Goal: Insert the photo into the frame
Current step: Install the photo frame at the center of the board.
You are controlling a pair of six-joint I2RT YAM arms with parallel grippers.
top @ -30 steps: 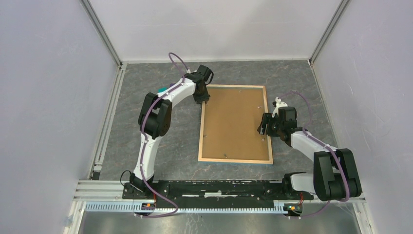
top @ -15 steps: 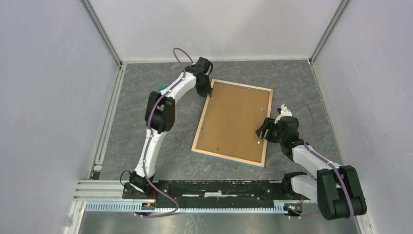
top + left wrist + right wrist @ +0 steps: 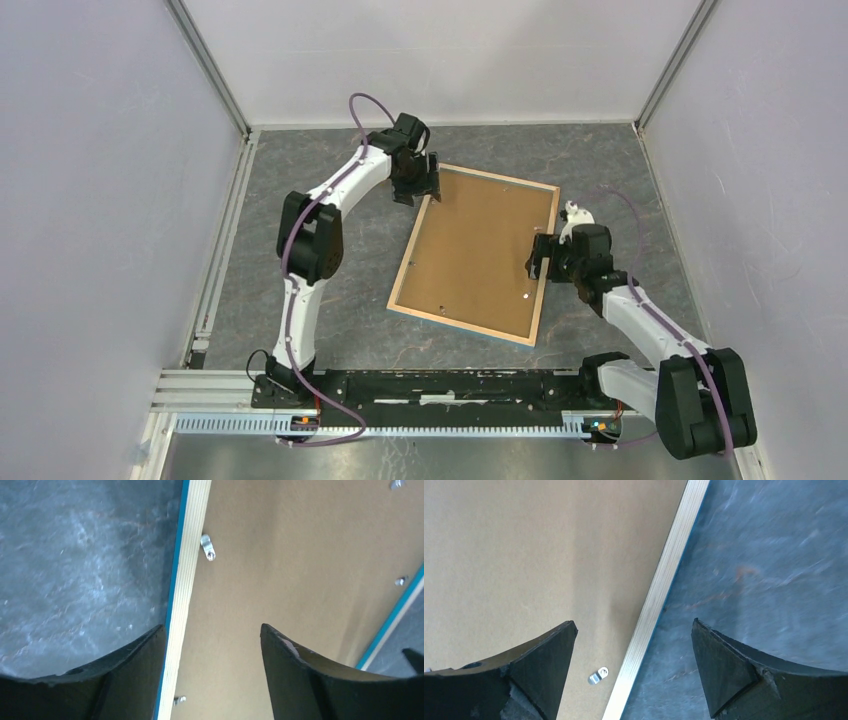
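The frame point(image 3: 410, 250) lies face down and askew on the grey table, its pale wood rails and a thin blue edge around the brown backing board point(image 3: 475, 250). The photo is hidden. At the frame's far left corner my left gripper point(image 3: 425, 185) is open. Its fingers straddle the left rail point(image 3: 192, 540) without touching it, left gripper point(image 3: 212, 626) over the board point(image 3: 300, 555). My right gripper point(image 3: 538, 262) is open at the frame's right side. In the right wrist view the right gripper point(image 3: 634, 621) straddles the right rail point(image 3: 669, 570), one finger over the board, one over the table.
Small metal turn clips point(image 3: 207, 547) point(image 3: 598, 675) sit on the backing board along the rails. White enclosure walls stand on three sides, and an aluminium rail point(image 3: 222, 240) runs along the table's left edge. Both arm bases sit on the black bar point(image 3: 450, 385) at the near edge.
The frame has swung from square to tilted, its near end shifted left. Both grippers have opened wider and now straddle the rails loosely.
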